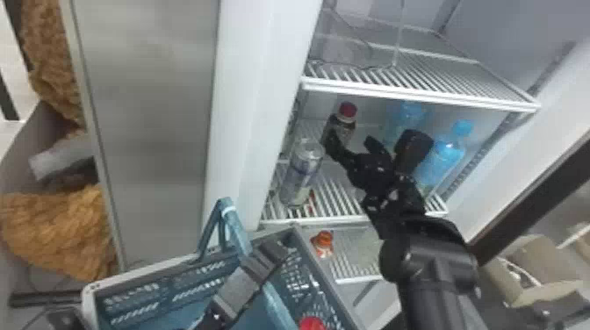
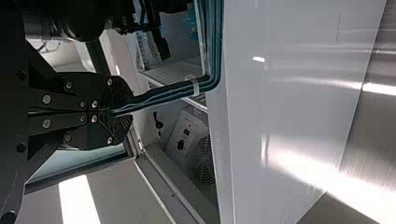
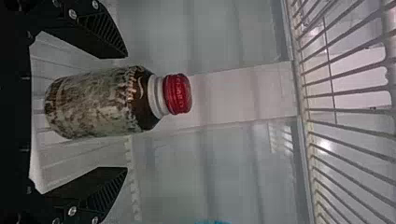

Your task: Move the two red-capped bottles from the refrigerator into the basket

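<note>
Right hand (image 1: 352,142) spread around an upright bottle (image 1: 346,125) in the fridge (image 1: 263,87)

The left hand (image 1: 270,254) is pinched on the handle (image 1: 239,228) of the basket (image 1: 90,303). Inside the basket sits a red cap (image 1: 312,324), cut off by the head view's bottom edge; I cannot tell its bottle's lean. Beyond it, a can (image 1: 303,173) stands on the shelf (image 1: 338,193). The bottle stands behind, long axis vertical, cap up; the right hand partly hides its lower body in the head view. In its wrist view, the right hand (image 3: 126,112) has its fingers apart, one each side of the bottle, touching neither side. Farther right stand blue bottles (image 1: 443,156), partly masked.
</note>
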Robot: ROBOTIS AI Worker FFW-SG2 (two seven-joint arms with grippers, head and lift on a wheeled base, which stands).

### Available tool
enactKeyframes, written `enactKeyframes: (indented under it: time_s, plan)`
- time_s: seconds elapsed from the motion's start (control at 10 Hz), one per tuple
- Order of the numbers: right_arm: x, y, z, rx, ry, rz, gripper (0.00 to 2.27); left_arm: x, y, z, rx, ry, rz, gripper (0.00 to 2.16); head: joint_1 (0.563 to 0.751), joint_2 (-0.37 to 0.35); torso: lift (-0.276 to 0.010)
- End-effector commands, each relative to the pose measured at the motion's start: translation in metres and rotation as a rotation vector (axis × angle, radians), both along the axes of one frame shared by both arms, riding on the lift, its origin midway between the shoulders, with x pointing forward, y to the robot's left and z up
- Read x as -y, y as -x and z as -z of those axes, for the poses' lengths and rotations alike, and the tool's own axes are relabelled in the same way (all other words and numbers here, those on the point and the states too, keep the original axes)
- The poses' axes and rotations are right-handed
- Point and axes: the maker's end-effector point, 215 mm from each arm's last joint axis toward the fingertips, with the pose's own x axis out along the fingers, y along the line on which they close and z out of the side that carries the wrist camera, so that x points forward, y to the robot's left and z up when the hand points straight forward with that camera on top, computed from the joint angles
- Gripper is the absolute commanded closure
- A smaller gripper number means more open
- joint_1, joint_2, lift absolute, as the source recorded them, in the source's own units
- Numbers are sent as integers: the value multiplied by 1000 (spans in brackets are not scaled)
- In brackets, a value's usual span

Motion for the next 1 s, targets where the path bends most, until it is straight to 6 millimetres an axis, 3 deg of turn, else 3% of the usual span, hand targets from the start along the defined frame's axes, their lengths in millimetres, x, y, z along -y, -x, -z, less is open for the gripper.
enactKeyframes:
  time_s: [0.0,0.6,0.9]
  plan:
    - [-5,-10,-5,3,6,-10,151,0,0,0,0,0,0,1204,665,-350,0]
    - [3,-31,4,-38,27,4,153,-1,-1,0,2,0,-1,1204,656,-350,0]
    - [-2,-39,9,-52,19,-6,191,-1,-2,0,3,-2,-4,1204,650,-350,0]
